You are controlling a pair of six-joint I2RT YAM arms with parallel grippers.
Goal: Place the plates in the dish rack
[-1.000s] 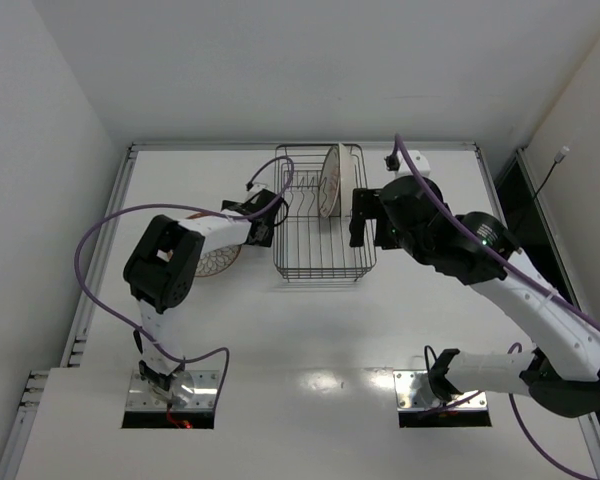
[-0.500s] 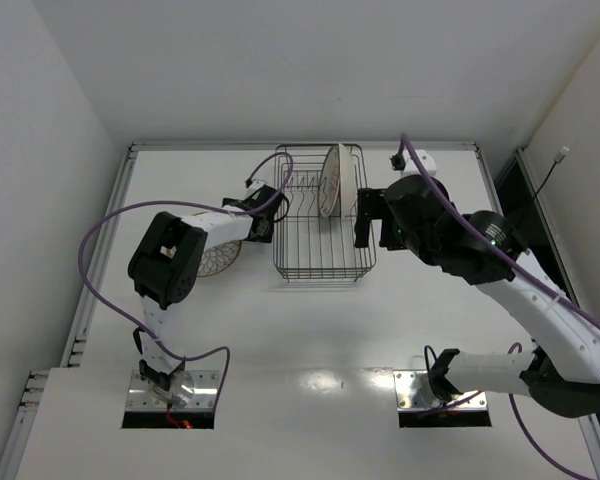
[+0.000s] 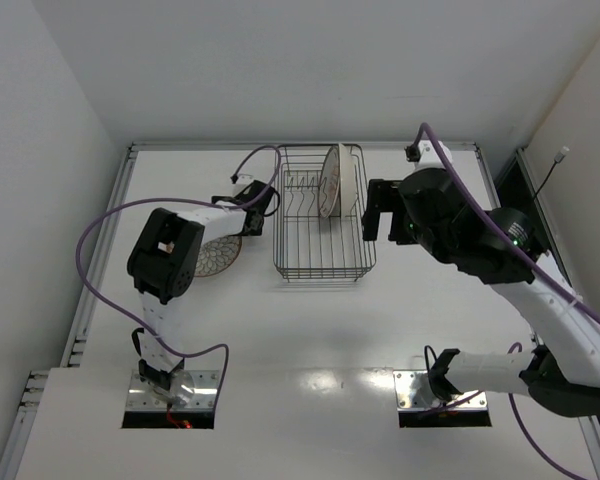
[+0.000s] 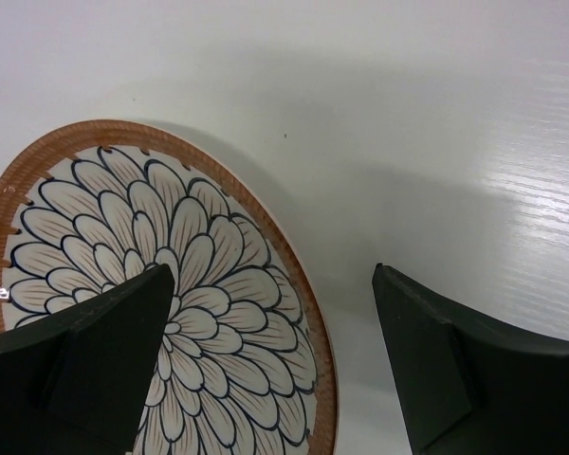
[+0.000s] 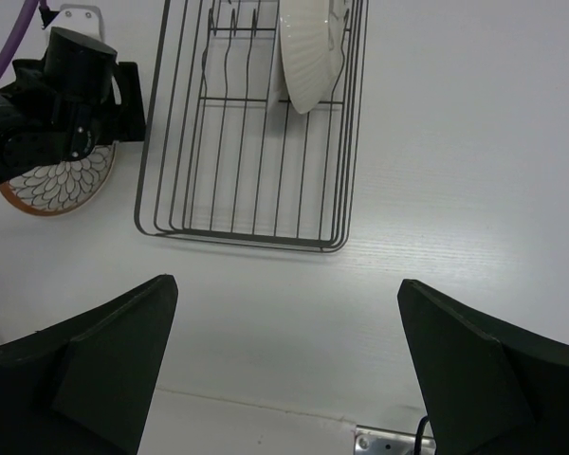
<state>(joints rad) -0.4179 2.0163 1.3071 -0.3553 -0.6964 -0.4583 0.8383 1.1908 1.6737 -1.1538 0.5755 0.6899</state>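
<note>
Left claw point(image 4: 273, 275) gaping, straddling the orange-rimmed plate point(image 4: 123, 209) at its rim, nothing gripped. Right claw point(image 5: 286, 289) gaping, empty. Ceramic looks stiff, slick, chippable; pinch the rim squarely.

The orange-rimmed plate point(image 4: 218, 275) runs off the left wrist view's lower edge — partly behind the fingers point(image 4: 85, 370).

Glossy glazed ceramic plate point(image 4: 209, 246), thin dark wire dish rack point(image 3: 320, 255), smooth white faintly grained table point(image 4: 408, 95), matt black fingers point(image 4: 455, 379)
</note>
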